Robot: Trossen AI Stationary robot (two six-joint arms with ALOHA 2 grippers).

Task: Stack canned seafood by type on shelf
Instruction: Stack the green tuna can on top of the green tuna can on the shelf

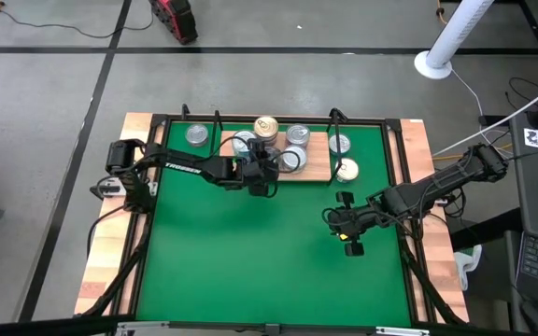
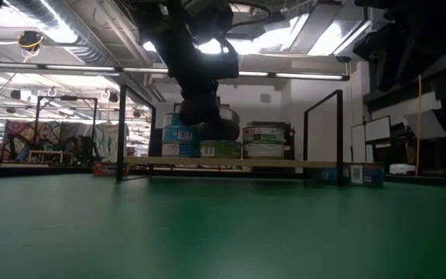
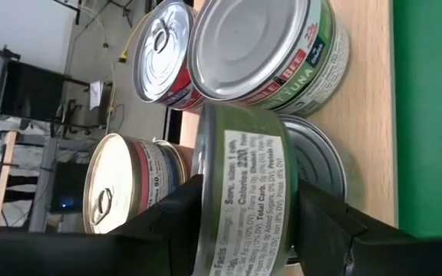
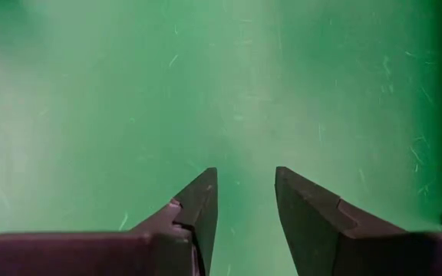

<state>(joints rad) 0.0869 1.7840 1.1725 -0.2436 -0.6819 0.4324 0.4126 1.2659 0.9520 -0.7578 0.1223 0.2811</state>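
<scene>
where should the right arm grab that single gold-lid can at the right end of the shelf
Grip the gold-lid can across its low round side wall, coming straight down from above. It lies flat, lid up, by the shelf edge, with open sides. The right gripper hovers open over the mat.

Green mat (image 1: 269, 252), white fan base (image 1: 432, 63), red tool (image 1: 176, 17) on grey floor.

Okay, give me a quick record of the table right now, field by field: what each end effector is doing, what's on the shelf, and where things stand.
left end effector: at the shelf, its fingers either side of a green-labelled can, above a silver-lidded can
right end effector: open, holding nothing, over the bare green mat
shelf: wooden board bearing several cans, one gold-lidded can stacked on another
off the shelf: two cans at the board's right edge, one to its left
stage: stacking under way
</scene>
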